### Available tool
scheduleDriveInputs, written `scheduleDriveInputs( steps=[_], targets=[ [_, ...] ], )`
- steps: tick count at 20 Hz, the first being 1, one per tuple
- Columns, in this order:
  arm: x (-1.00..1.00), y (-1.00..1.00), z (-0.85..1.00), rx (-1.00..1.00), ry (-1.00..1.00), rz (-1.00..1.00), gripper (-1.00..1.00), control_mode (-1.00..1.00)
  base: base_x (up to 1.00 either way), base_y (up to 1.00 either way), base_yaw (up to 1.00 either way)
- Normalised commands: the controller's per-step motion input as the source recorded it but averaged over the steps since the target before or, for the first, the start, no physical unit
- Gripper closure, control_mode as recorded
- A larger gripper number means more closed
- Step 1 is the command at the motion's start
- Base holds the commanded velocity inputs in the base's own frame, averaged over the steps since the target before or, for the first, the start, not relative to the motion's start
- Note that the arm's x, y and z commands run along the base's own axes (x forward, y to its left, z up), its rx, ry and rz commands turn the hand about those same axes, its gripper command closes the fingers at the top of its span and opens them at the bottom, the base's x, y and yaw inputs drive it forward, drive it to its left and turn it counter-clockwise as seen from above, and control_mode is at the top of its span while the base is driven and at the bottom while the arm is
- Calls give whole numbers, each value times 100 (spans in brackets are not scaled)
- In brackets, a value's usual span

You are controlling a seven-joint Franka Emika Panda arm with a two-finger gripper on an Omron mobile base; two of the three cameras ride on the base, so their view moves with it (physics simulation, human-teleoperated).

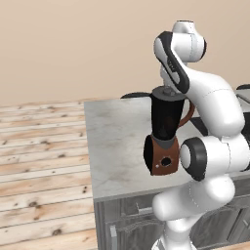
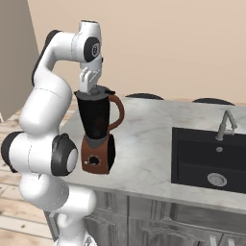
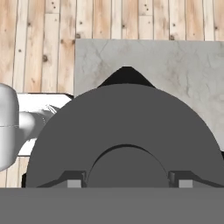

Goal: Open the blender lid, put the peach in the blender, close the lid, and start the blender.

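Round dark grey flat lid: looked light, rigid, smooth; you should pinch raised centre. Gripper fingertips straddled it, open.

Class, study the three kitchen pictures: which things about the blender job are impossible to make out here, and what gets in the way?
- Peach: whether it sits inside the blender; right base view, the dark jar wall hides it.
- Gripper opening: hand view, the fingers are cut by the bottom band.
- Blender lid seating: left base view, the arm covers the rim.
- Knob setting: too small.
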Motion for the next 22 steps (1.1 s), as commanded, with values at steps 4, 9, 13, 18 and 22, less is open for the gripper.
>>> scheduleDriveInputs(
  steps=[4, 9, 13, 18, 22],
  targets=[
    [-12, 0, -3, 4, -5, 0, -100, -100, 0, 0, 0],
    [0, 0, 0, 3, -11, 0, -100, -100, 0, 0, 0],
    [0, 0, 10, 1, -14, 0, -100, -100, 0, 0, 0],
    [-5, 0, 43, 0, -19, -2, -100, -100, 0, 0, 0],
    [-31, 12, 55, 0, -27, -13, -100, -100, 0, 0, 0]
  ],
)
